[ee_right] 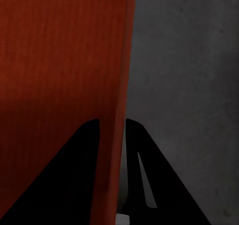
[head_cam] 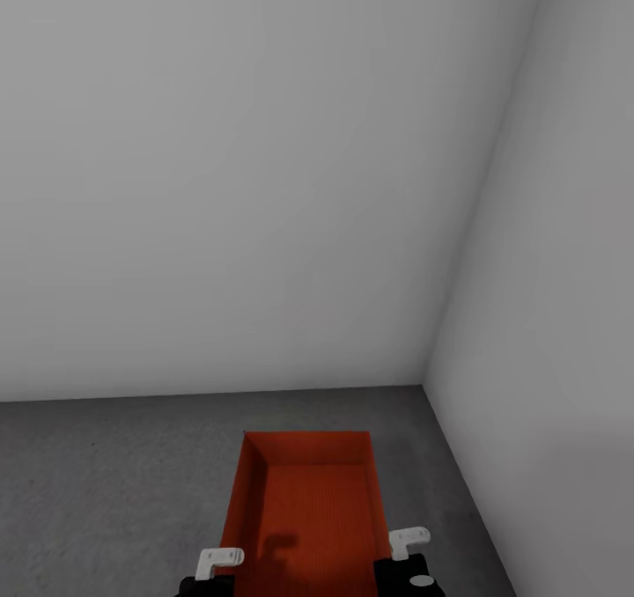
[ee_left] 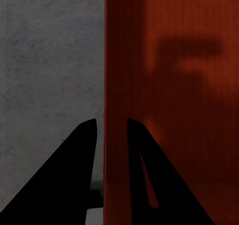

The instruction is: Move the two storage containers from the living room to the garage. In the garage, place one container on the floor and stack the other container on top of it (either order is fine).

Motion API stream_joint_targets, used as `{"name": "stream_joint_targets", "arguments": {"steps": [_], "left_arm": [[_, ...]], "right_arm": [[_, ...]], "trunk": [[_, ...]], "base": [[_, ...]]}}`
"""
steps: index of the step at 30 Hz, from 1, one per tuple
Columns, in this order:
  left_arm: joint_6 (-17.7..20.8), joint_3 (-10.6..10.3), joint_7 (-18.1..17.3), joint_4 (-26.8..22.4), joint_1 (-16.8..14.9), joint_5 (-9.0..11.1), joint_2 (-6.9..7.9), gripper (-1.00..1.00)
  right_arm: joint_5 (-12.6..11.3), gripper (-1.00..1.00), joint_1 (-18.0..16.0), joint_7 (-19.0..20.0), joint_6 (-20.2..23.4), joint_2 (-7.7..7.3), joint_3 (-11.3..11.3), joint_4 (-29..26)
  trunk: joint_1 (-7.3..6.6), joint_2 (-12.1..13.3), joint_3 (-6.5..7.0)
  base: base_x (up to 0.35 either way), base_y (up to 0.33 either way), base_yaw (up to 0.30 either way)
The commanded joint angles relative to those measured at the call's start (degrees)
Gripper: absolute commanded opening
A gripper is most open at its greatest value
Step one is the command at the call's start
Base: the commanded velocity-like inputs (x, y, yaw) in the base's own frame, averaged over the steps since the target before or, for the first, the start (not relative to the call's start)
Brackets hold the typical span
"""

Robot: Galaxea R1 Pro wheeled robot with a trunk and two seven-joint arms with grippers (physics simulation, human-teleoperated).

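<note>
Low in the frame, our left gripper (ee_left: 110, 135) and right gripper (ee_right: 112, 135) pinch the bin's (head_cam: 308, 500) side walls, so we hold it still.

No text, label, brand, number or sign can be read anywhere: the orange-red container (head_cam: 308, 500), the pale grey walls (head_cam: 246, 183) and the speckled concrete floor (head_cam: 106, 482) are all plain and unmarked.

orange-red finely ribbed container (head_cam: 308, 500), dark grey speckled floor (head_cam: 114, 482), plain pale grey walls (head_cam: 264, 183)
</note>
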Motion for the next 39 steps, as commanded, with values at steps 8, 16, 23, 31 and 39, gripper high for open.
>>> {"name": "stream_joint_targets", "arguments": {"steps": [8, 16, 23, 31, 39], "left_arm": [[-0.4, -0.1, 0.7, -0.2, -0.1, 0.1, 0.16, -1.0], [-0.3, -0.1, 0.7, -0.2, -0.1, 0.1, 0.16, -1.0], [-0.3, -0.2, 0.7, -0.2, -0.1, 0.1, 0.16, -1.0], [-0.4, -0.3, 0.7, -0.3, -0.1, 0.1, 0.16, -1.0], [-0.4, -0.3, 0.7, -0.3, -0.1, 0.1, 0.16, -1.0]], "right_arm": [[-0.8, -1.0, 0.0, -1.0, 0.3, -1.75, 1.6, 0.2], [-0.8, -1.0, 0.0, -1.0, 0.3, -1.76, 1.6, 0.2], [-0.8, -1.0, 0.0, -1.0, 0.3, -1.77, 1.6, 0.2], [-0.8, -1.0, 0.0, -1.0, 0.3, -1.77, 1.6, 0.2], [-0.8, -1.0, 0.0, -1.0, 0.3, -1.77, 1.6, 0.2]], "trunk": [[0.02, -0.1, -0.08], [0.02, -0.1, -0.08], [0.02, -0.1, -0.08], [0.02, -0.1, -0.08], [0.02, -0.1, -0.08]], "base": [[0.0, 0.0, 0.0], [0.022, 0.001, 0.0], [0.195, 0.046, 0.0], [0.054, 0.01, 0.0], [0.005, 0.001, 0.0]]}}
